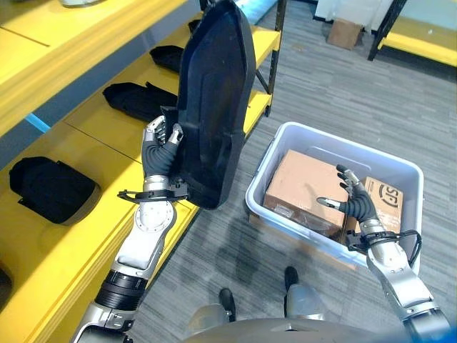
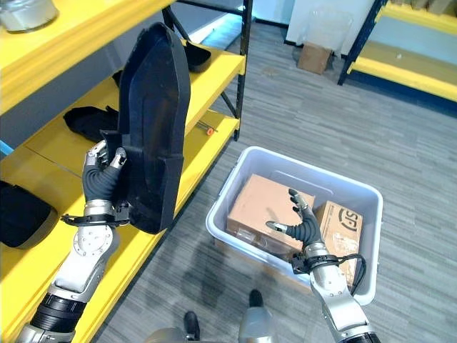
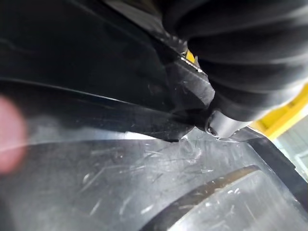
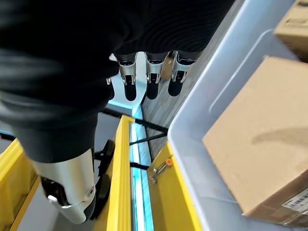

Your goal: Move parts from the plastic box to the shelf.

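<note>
A large black moulded part [image 1: 214,100] stands upright over the front edge of the yellow shelf [image 1: 71,243]. My left hand [image 1: 158,153] is shut on a tab on its shelf-facing side; its scratched black surface [image 3: 120,168] shows close up in the left wrist view. The pale plastic box [image 1: 335,143] sits on brown cardboard to the right, holding two cardboard boxes [image 1: 300,189]. My right hand [image 1: 357,200] hovers open over the box's near side, fingers [image 4: 151,77] straight and holding nothing.
Five other black parts [image 1: 53,189] [image 1: 136,100] [image 1: 166,56] lie along the shelf level. A black shelf post [image 1: 275,50] stands beyond the held part. Another cardboard box [image 1: 345,32] and a second yellow rack [image 1: 421,36] sit across the grey floor.
</note>
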Robot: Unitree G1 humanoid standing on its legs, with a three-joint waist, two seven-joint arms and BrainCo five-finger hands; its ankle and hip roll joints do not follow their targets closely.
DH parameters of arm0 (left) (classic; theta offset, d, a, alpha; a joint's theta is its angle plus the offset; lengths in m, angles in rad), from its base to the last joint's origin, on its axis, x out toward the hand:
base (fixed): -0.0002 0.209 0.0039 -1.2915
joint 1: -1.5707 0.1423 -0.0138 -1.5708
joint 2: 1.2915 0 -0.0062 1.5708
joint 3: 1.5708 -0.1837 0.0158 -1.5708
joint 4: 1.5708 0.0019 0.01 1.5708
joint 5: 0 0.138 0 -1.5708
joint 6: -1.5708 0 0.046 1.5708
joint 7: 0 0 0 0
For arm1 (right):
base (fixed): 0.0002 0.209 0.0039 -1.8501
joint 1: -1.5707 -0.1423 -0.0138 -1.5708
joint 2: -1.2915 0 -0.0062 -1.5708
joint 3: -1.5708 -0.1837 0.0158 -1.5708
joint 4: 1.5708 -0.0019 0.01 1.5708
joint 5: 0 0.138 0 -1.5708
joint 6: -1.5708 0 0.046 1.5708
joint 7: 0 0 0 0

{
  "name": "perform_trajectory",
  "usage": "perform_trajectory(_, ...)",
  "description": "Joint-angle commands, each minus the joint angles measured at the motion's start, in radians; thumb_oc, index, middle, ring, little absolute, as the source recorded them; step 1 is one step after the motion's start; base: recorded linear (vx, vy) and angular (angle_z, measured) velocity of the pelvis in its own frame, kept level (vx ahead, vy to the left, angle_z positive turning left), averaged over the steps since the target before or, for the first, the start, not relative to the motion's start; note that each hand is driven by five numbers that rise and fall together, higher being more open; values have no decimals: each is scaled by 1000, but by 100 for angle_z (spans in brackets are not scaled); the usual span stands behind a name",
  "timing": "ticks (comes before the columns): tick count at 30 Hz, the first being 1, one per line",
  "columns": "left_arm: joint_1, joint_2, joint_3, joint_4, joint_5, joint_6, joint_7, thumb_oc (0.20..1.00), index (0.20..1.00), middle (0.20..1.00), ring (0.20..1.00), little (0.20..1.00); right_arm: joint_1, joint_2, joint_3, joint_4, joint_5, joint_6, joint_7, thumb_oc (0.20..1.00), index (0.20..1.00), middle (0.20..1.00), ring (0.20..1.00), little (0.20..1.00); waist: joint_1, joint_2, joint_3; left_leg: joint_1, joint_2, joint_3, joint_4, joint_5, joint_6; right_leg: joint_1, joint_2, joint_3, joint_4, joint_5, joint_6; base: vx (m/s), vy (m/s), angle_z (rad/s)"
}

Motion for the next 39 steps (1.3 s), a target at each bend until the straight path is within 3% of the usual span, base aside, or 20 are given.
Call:
perform_trajectory(1,-1,8,17,-86,34,-47,11,200,200,200,200,200,-55,-29,16,-18,32,-65,-5,1000,1000,1000,1000,1000,-4,15,-19,-25,8,-10,-34,-49,27,-6,86,-22,14,-63,-33,-24,41,23)
perform_trajectory(6,39,7,27,-103,48,-43,12,200,200,200,200,200,-88,-46,38,-66,64,-78,26,1000,1000,1000,1000,1000,23,7,-13,-27,5,0,-26,-50,24,16,81,-45,-25,-47,-31,0,165,5)
perform_trajectory(13,60,19,32,-90,73,-46,-6,200,200,200,200,200,-71,-52,37,-145,43,-80,51,1000,1000,1000,1000,1000,8,5,-17,-17,-47,-51,-20,-73,61,-7,45,98,-51,34,38,96,185,5)
perform_trajectory(17,40,18,20,-75,63,-24,-19,200,200,200,200,200,-80,-43,41,-132,7,-85,26,1000,1000,1000,1000,1000,-2,1,-14,-26,-73,-95,8,-98,86,-37,50,185,-21,46,52,102,126,56)
perform_trajectory(20,24,15,-4,-69,70,-25,-8,200,200,200,200,200,-61,-50,30,-143,1,-85,4,1000,1000,1000,1000,1000,-21,-1,-10,-35,-91,-149,25,-107,103,-40,105,271,35,10,37,121,89,83)
perform_trajectory(25,41,19,-8,-92,35,-1,-8,200,200,200,200,200,8,-62,-2,-200,11,-82,20,1000,1000,1000,1000,1000,-39,-14,-13,-29,-113,-221,2,-92,110,-54,196,329,80,-12,9,60,10,84)
perform_trajectory(28,52,18,-9,-104,32,1,-10,200,200,200,200,200,31,-75,-7,-218,-3,-88,26,1000,1000,1000,1000,1000,-37,-25,-19,-39,-138,-283,-30,-54,109,-56,272,337,130,-37,-29,-96,-71,91)
perform_trajectory(29,37,27,6,-80,32,-14,10,200,200,200,200,200,-14,-87,25,-152,-9,-124,16,1000,1000,1000,1000,1000,-13,-21,-5,-72,-157,-336,-40,-24,110,-50,321,331,124,-90,-79,-205,-213,74)
perform_trajectory(34,69,19,30,-77,44,-29,6,200,200,200,200,200,-42,-83,44,-108,-9,-138,16,1000,1000,1000,1000,1000,13,-10,-2,-75,-163,-387,-44,-5,102,-24,324,319,86,-94,-94,-79,-147,65)
perform_trajectory(36,70,18,32,-76,53,-11,2,200,200,200,200,200,-51,-78,43,-97,-4,-139,17,1000,1000,1000,1000,1000,16,-5,0,-82,-160,-386,-37,-3,98,-23,322,313,93,-102,-97,-64,-117,21)
perform_trajectory(37,58,16,27,-68,58,-6,-2,200,200,200,200,200,-52,-72,44,-90,-2,-140,7,1000,1000,1000,1000,1000,10,-1,2,-87,-154,-351,-26,-9,96,-29,317,297,103,-108,-97,-69,-78,43)
perform_trajectory(38,44,13,19,-60,64,-3,-4,200,200,200,200,200,-48,-69,41,-87,-3,-141,-2,1000,1000,1000,1000,1000,0,2,4,-94,-147,-308,-12,-16,95,-35,311,279,111,-113,-96,-81,-61,48)
perform_trajectory(39,15,7,4,-49,62,-5,-43,200,200,200,200,200,-31,-65,28,-88,-7,-138,-50,1000,1000,1000,1000,1000,-25,7,7,-104,-123,-187,13,-30,91,-40,294,242,122,-125,-92,-103,-36,38)
